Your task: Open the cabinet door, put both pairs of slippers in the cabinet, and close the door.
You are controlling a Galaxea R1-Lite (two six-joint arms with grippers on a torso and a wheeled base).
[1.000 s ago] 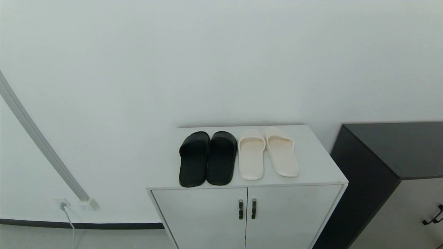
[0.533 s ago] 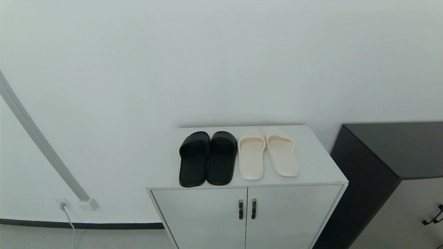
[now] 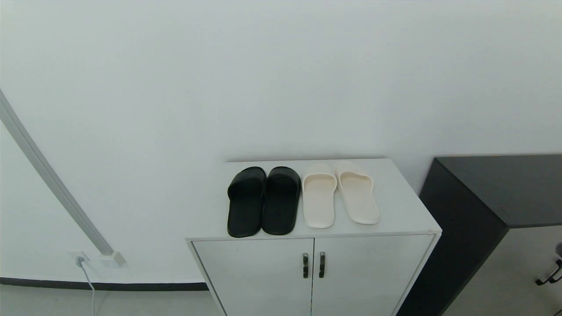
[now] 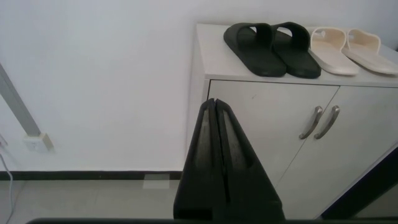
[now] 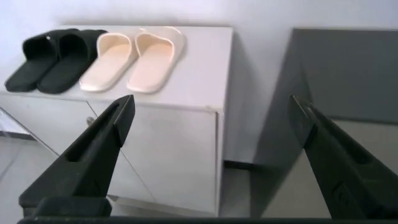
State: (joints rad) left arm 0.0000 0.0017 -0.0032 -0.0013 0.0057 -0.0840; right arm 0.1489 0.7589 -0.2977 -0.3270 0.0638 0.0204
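A white two-door cabinet (image 3: pixel 246 272) stands against the wall with both doors closed and two dark handles (image 3: pixel 313 265) at the middle seam. On its top lie a black pair of slippers (image 3: pixel 263 201) and, to their right, a cream pair of slippers (image 3: pixel 340 195), side by side. My left gripper (image 4: pixel 215 106) is shut and empty, held in front of the cabinet's left door (image 4: pixel 261 118), some way off. My right gripper (image 5: pixel 211 106) is open and empty, facing the cabinet's right corner (image 5: pixel 180 149), also at a distance.
A dark cabinet (image 3: pixel 496 197) stands close to the right of the white one, with a handle (image 3: pixel 549 274) on its front. A wall socket with a plugged cable (image 3: pixel 80 262) and a slanted trunking strip (image 3: pixel 48 175) are at the left. The floor in front is open.
A small grey shape has come in at the head view's right edge, near the dark cabinet's handle. The slippers and doors have not moved.
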